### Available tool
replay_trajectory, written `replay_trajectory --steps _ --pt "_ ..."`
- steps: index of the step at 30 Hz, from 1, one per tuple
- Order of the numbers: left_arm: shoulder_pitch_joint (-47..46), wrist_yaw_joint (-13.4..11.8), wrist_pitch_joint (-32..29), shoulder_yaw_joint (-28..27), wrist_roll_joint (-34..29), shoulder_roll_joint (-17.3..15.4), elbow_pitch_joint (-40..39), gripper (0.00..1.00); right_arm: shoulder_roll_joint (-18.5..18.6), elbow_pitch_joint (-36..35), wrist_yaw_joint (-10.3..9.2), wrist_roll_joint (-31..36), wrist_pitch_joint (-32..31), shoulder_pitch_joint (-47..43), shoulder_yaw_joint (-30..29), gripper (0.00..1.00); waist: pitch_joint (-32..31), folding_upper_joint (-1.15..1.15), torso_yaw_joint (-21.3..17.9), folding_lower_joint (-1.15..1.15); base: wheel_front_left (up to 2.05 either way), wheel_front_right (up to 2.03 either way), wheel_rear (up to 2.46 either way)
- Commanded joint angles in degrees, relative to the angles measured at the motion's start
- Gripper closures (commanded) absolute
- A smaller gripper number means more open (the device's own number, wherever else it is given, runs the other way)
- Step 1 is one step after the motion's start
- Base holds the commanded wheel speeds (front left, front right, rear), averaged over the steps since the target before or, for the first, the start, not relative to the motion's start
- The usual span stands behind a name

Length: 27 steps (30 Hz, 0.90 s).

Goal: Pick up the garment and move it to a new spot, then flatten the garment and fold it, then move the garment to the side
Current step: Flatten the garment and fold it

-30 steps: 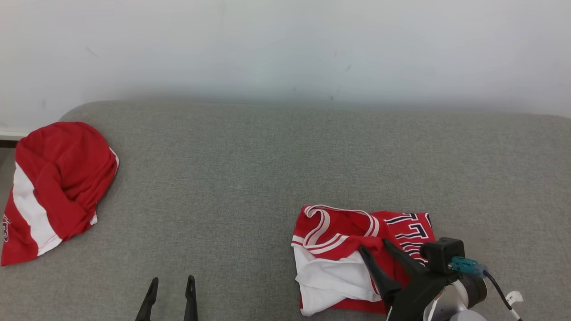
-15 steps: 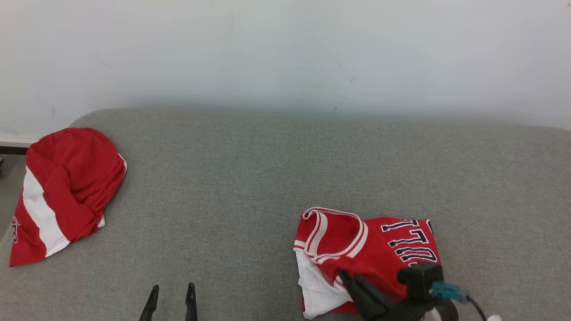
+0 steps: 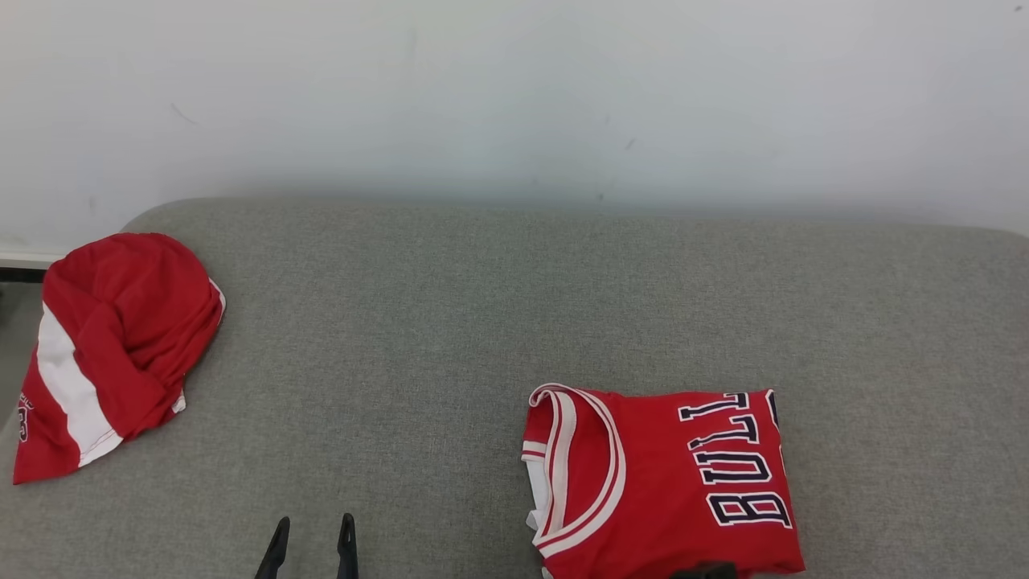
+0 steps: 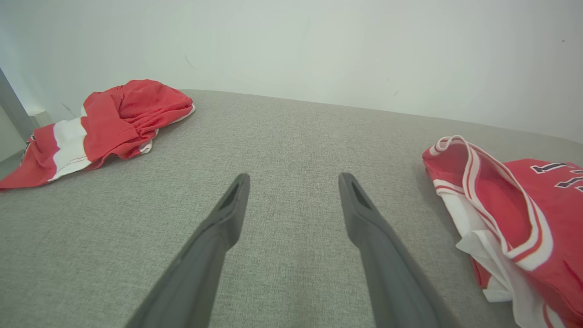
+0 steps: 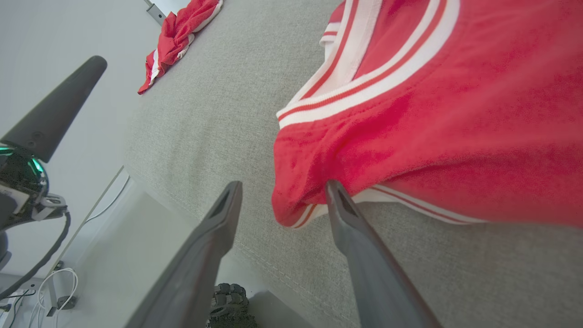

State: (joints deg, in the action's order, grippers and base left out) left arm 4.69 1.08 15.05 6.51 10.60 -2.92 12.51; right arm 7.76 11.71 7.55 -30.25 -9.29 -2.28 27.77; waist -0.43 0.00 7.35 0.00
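Head view: the garment [image 3: 659, 482], a red jersey with white-and-red trim and dark lettering, lies folded into a rough square on the grey padded surface [image 3: 450, 322], right of the middle and close against the near edge. Its neckline faces the left edge, its lettering the right. A second red-and-white cloth [image 3: 112, 346] lies crumpled at the left edge near the far-left corner, partly hanging over it, well apart from the garment. The left gripper [image 3: 313, 547] shows at the near edge, left of the middle. A white wall [image 3: 514, 96] stands behind the far edge. Left wrist view: the left claw is released, its fingers parted wide over bare grey fabric and touching neither cloth. The garment lies to its right, white inner layers showing beneath the neckline, and the second cloth sits far off to its left. Right wrist view: the right gripper [image 5: 283, 187] sits low at the near edge, beside the garment's near corner. Its jaws stand apart, released and clamping nothing, and the folded hem bulges between the fingertips. Whether the hem touches the nearer finger cannot be told. Beyond the edge, cables [image 5: 50, 282] lie on the floor [image 5: 136, 237].
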Motion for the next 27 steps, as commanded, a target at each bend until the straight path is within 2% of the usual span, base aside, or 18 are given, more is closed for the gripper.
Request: replay_trajectory --steps 1,8,18,20,27 --pt "0.1 0.3 0.2 -0.2 0.2 0.1 0.2 0.00 -0.1 0.1 -0.15 0.3 0.8 -0.2 0.1 0.00 -0.1 0.00 0.0 0.00 0.00 0.00 0.00" --pt "0.9 0.0 0.2 -0.9 0.4 0.1 -0.2 0.00 0.5 -2.9 -0.15 -0.8 7.5 1.0 -3.1 0.00 -0.1 0.00 -1.2 0.00 0.00 0.00 0.00" --pt "0.8 -0.2 0.2 -1.6 -0.6 0.1 -1.1 0.00 0.9 -3.9 -0.15 3.9 18.9 2.8 -14.8 0.00 0.1 0.00 -3.5 0.00 0.00 0.00 0.00" --pt "0.9 -0.4 0.2 -1.8 -0.9 0.1 -1.3 0.00 0.2 -3.3 -0.15 5.0 21.4 2.5 -18.6 0.00 0.1 0.00 -4.1 0.00 0.00 0.00 0.00" --pt "0.6 -1.0 0.2 -2.3 -2.2 0.1 -2.0 0.00 -0.9 -2.2 -0.15 8.6 24.1 1.0 -24.6 0.00 0.0 0.00 -5.6 0.00 0.00 0.00 0.00"
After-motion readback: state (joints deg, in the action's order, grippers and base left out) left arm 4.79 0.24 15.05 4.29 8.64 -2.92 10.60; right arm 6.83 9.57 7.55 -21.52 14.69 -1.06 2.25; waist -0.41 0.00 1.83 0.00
